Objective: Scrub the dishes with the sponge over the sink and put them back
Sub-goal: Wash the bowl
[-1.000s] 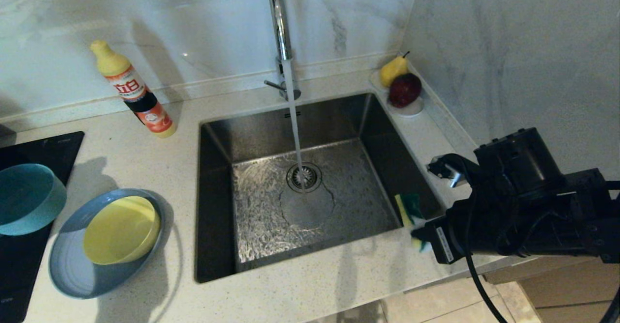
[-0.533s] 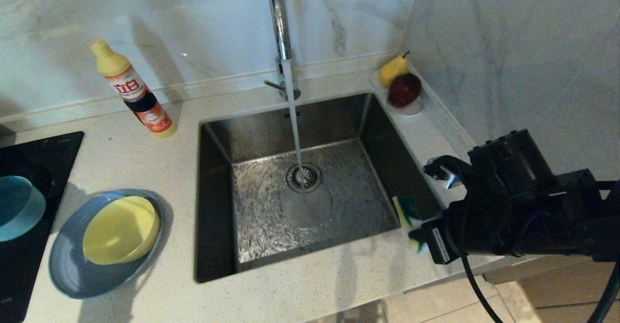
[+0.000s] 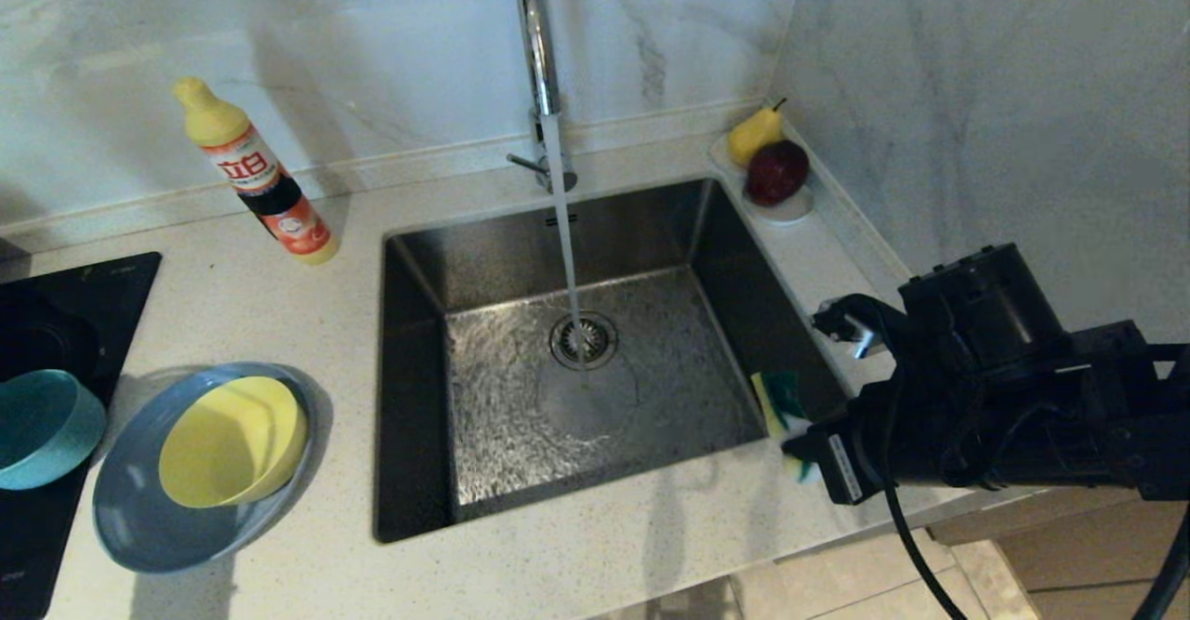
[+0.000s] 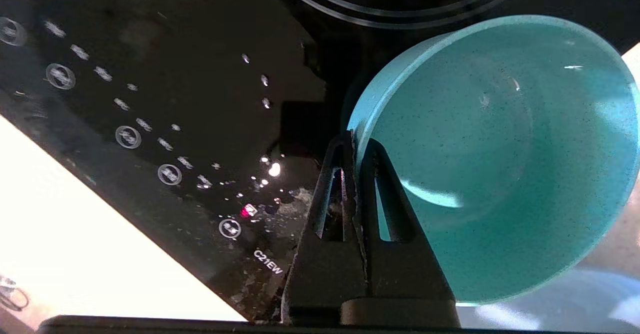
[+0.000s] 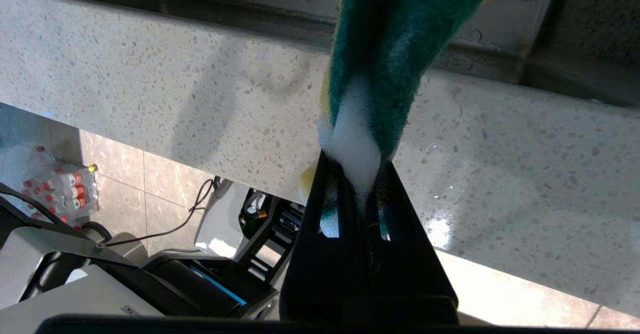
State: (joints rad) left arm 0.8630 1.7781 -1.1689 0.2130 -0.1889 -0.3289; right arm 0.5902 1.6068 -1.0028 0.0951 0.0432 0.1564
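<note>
The right claw (image 3: 801, 457) sits at the lower right of the head view, over the front right corner of the sink (image 3: 651, 230). It is clamped tight on the sponge (image 3: 779, 402), which stands on edge, its green face and yellow body projecting up and left over the sink's right wall. In the right wrist view the right claw (image 5: 357, 174) pinches the sponge (image 5: 395, 48) at its lower end, with white foam squeezed out where the fingers meet it; speckled desk (image 5: 150, 88) lies behind.

At the lower left of the head view, the grey-blue plate (image 3: 139, 527) rests on the desk (image 3: 576, 564) with the yellow bowl (image 3: 232, 439) inside it, tilted against the plate's right side. Just left of the plate, at the frame's left edge, the teal bowl (image 3: 42, 429) is over the black cooktop (image 3: 56, 313). The left wrist view shows the left claw (image 4: 356, 141) closed on the rim of the teal bowl (image 4: 500, 148), one finger inside and one outside the wall, above the cooktop's control panel (image 4: 150, 138).

Mid-frame, water runs from the tap (image 3: 537, 53) onto the drain strainer (image 3: 584, 339).

Further back, a detergent bottle (image 3: 256, 174) stands tilted at the upper left. At the sink's far right corner, a white saucer (image 3: 790, 209) carries a pear (image 3: 753, 135) and a red apple (image 3: 777, 172).
</note>
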